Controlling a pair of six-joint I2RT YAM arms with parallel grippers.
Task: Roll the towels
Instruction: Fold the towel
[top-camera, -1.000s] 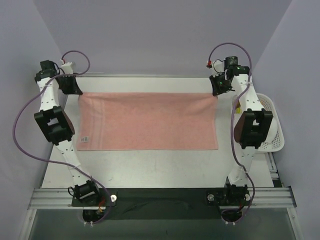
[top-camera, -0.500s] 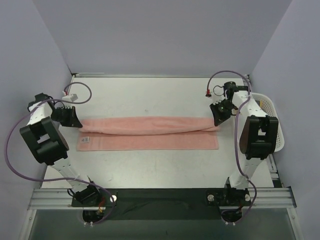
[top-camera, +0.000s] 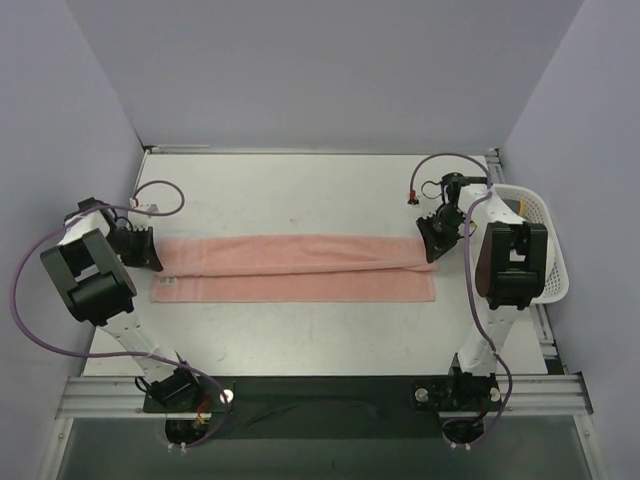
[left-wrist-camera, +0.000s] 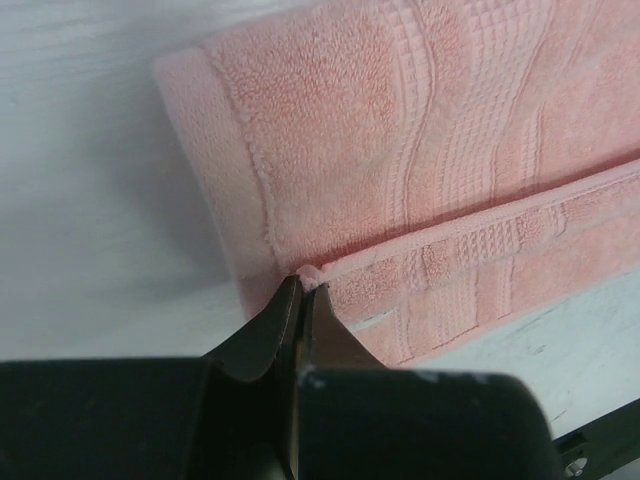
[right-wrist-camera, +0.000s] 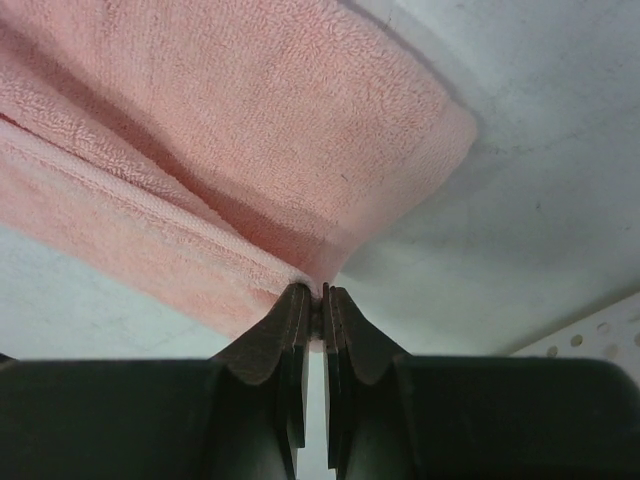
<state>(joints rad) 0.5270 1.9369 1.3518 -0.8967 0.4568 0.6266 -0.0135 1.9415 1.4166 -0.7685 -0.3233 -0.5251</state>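
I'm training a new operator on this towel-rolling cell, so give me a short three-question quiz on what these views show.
1. True or false: the pink towel lies spread out in a single flat layer.
2. The left gripper and right gripper have their fingers: A) shut on the towel's edge, B) wide open above it, C) raised well clear of it.
3. Fill in: the white mesh basket stands beside the ___ arm.

Key: 1 false, it is folded lengthwise, with the top layer stopping short of the near edge; 2 A; 3 right.
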